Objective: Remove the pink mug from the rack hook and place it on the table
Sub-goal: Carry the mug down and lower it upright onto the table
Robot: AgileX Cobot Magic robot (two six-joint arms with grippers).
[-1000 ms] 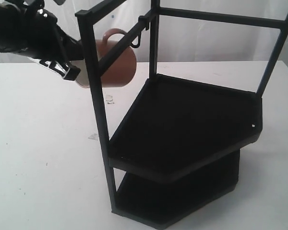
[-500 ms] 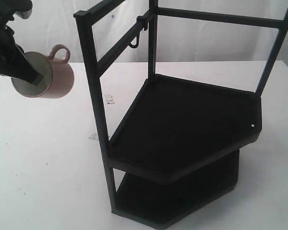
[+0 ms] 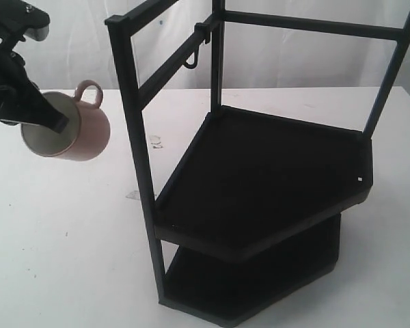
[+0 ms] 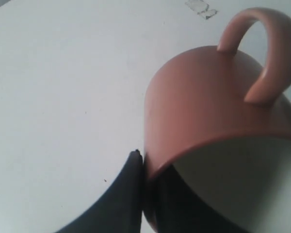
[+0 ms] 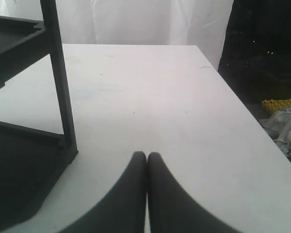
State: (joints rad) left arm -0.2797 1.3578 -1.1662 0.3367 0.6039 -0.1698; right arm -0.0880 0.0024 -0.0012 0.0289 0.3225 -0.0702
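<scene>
My left gripper (image 4: 146, 187) pinching the pink mug (image 3: 78, 130) by its rim, tipped, clear of the rack (image 3: 133, 137), right gripper (image 5: 146, 160) closed, empty.

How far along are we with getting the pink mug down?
Done: the pink mug is off the rack hook, which hangs bare. In hand: the left tool pinches the mug's rim, mug tilted sideways, apparently above the table. Left: set it upright on the table and release.
</scene>
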